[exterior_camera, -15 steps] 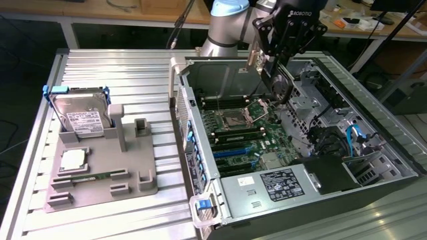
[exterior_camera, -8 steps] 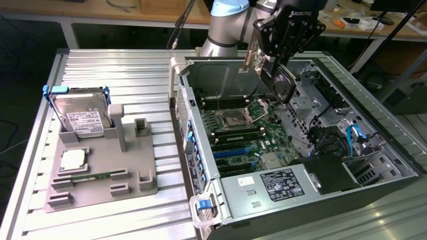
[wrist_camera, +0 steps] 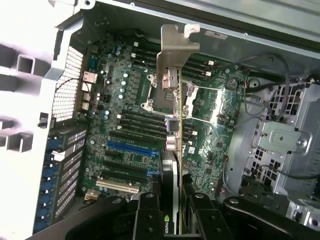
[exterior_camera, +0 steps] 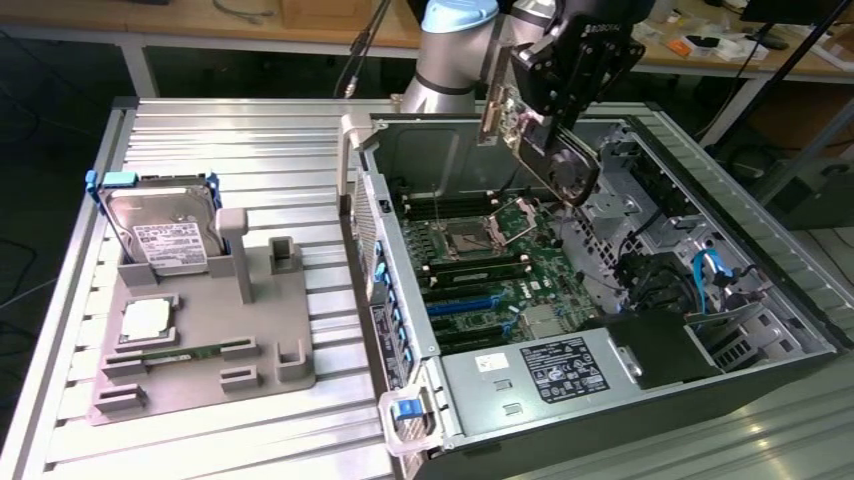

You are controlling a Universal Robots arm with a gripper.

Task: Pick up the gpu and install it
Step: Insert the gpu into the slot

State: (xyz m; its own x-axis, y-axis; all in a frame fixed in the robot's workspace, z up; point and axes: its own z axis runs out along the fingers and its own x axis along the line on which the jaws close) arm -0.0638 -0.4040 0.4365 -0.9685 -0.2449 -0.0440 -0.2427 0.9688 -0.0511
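Note:
My gripper (exterior_camera: pixel 558 105) hangs over the open computer case (exterior_camera: pixel 400 180), shut on the gpu (exterior_camera: pixel 563 165). The card is a dark board with a black cooler, and its silver bracket (exterior_camera: pixel 491 95) is at the end toward the case's rear wall. It is tilted and held well above the motherboard (exterior_camera: pixel 487 265), touching nothing. In the wrist view the gpu (wrist_camera: pixel 173 125) runs edge-on away from the gripper (wrist_camera: pixel 172 210), its bracket (wrist_camera: pixel 175 55) farthest out. A black finger (wrist_camera: pixel 145 215) presses on each side of it. The blue expansion slot (wrist_camera: pixel 131 148) lies beside the card's line.
A grey fixture (exterior_camera: pixel 200 340) on the slatted table at the exterior view's left carries a hard drive (exterior_camera: pixel 160 235) in a blue-handled frame, a processor (exterior_camera: pixel 144 318) and a memory stick (exterior_camera: pixel 174 352). Inside the case are a power supply (exterior_camera: pixel 547 365), cables and a drive cage (wrist_camera: pixel 285 135).

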